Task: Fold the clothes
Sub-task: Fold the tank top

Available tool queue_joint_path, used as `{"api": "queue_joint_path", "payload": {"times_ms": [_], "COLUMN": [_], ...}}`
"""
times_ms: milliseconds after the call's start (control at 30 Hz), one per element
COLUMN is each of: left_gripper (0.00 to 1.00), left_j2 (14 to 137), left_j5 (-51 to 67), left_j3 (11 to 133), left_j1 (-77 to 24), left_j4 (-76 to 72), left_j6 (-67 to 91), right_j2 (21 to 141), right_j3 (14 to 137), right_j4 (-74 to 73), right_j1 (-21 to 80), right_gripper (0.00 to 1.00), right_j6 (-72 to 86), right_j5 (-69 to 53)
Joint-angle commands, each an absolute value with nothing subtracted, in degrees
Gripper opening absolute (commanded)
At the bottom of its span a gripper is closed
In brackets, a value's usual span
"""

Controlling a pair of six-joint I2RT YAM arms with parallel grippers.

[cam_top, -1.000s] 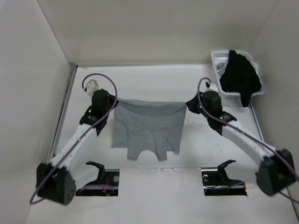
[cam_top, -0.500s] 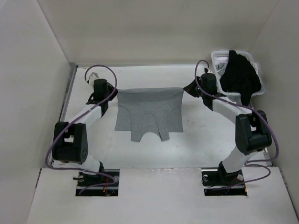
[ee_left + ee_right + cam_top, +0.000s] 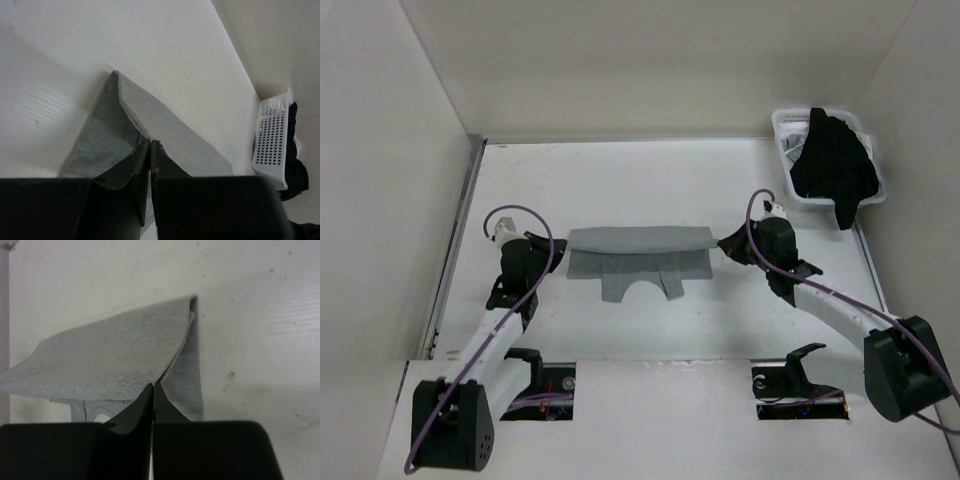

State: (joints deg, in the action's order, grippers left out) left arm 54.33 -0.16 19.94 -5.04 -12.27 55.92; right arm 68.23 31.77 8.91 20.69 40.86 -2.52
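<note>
The clothes (image 3: 636, 242), a light grey knit garment, lie mid-table doubled over on themselves. The upper layer is stretched flat between both grippers, and the strap end (image 3: 615, 288) peeks out at the near side. My left gripper (image 3: 560, 252) is shut on the garment's left corner, and the left wrist view shows its tips (image 3: 150, 143) pinching the grey fabric (image 3: 165, 125). At the right corner my right gripper (image 3: 722, 246) is shut too, its tips (image 3: 152, 386) clamped on the free edge of the cloth (image 3: 110, 355).
A white plastic basket (image 3: 788, 136) stands at the back right corner with a black garment (image 3: 832, 165) draped over it; the left wrist view also catches the basket (image 3: 272, 145). White walls enclose the table on the left, back and right.
Both grippers carried the held edge up and back, then down and toward the near side. The garment went from hanging spread out to lying low, doubled over itself.
</note>
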Motion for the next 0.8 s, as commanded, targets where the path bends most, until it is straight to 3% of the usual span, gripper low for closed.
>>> {"api": "queue_joint_path", "payload": {"times_ms": [0, 267, 333, 433, 500, 767], "left_gripper": [0.03, 0.04, 0.11, 0.29, 0.32, 0.27], "left_j2": [46.3, 38.8, 38.9, 39.5, 38.9, 43.8], "left_j5": [1.3, 1.1, 0.6, 1.0, 1.2, 0.2], "left_j3": [16.5, 9.0, 7.7, 7.9, 8.6, 11.4], "left_j1": [-4.4, -3.8, -3.4, -1.3, -0.5, -4.8], "left_j4": [-9.6, -2.4, -2.1, -2.1, -2.3, -6.4], "left_j6": [56.5, 55.5, 55.8, 55.6, 55.5, 55.5], "right_j2": [64.1, 61.8, 62.7, 63.6, 63.5, 77.1], "right_j3": [28.1, 20.7, 19.9, 19.7, 20.1, 23.6], "right_j4": [8.4, 7.1, 7.4, 7.5, 8.5, 19.1], "right_j1": [21.7, 24.6, 25.0, 25.2, 24.5, 21.4], "right_gripper": [0.01, 0.03, 0.10, 0.33, 0.43, 0.47], "right_j6": [41.2, 47.3, 48.3, 48.0, 47.6, 47.8], "right_j5": [-0.2, -0.2, -0.4, 0.0, -0.4, -7.1]}}
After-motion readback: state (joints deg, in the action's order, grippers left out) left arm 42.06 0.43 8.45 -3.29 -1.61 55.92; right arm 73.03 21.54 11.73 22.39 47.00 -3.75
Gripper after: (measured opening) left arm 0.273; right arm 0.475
